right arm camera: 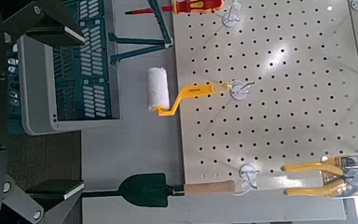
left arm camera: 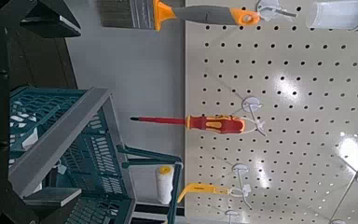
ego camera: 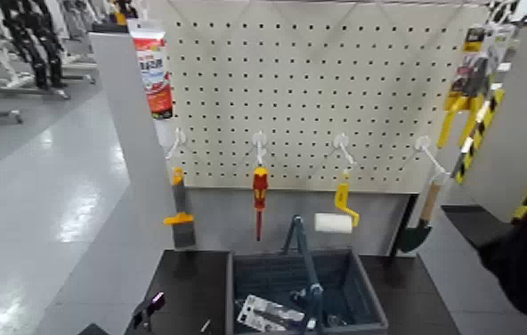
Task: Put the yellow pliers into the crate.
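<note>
Crate (ego camera: 360,290), nearest on the dark table (ego camera: 187,285), sits below the pegboard (ego camera: 320,89) to receive the yellow pliers (ego camera: 463,102), hooked high at its right; both grippers are open.

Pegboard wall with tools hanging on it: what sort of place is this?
Probably a mock hardware-store display in a lab or workshop: a pegboard hung with a screwdriver, a paint roller and carded yellow pliers, above a shopping-style crate.

A dark surface (ego camera: 191,290) stands below the pegboard (ego camera: 320,89). The crate (ego camera: 365,298) rests directly on it, handle raised. The left gripper shows near the surface's left edge.
</note>
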Controlling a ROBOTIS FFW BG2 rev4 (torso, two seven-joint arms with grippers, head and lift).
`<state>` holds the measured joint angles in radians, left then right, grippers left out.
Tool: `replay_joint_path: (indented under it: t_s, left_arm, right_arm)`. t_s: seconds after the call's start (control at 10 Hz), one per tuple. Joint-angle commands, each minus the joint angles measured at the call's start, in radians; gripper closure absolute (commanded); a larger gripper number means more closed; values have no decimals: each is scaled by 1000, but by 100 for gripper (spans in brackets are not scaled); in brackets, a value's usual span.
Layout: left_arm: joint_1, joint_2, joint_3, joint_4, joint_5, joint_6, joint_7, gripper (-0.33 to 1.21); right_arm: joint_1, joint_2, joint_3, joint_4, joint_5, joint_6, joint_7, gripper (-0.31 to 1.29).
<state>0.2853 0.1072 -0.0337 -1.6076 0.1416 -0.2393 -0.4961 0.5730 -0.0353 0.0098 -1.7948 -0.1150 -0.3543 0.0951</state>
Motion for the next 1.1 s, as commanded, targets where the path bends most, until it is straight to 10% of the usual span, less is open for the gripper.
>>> replay_joint_path:
  t_s: [0.1, 0.6, 1.1]
  left_arm:
    - [-2, 0, 0, 0, 1, -2, -2, 11]
    - [-9, 2, 2, 8, 18, -6, -12, 11]
    - [-11, 3, 2, 8, 27, -8, -19, 11]
  right_arm:
    - [-2, 2, -1, 0, 0, -2, 0, 21]
    - [-7, 5, -17, -6, -3, 0, 0, 21]
    - [-76, -3, -139, -86, -28, 124, 63, 21]
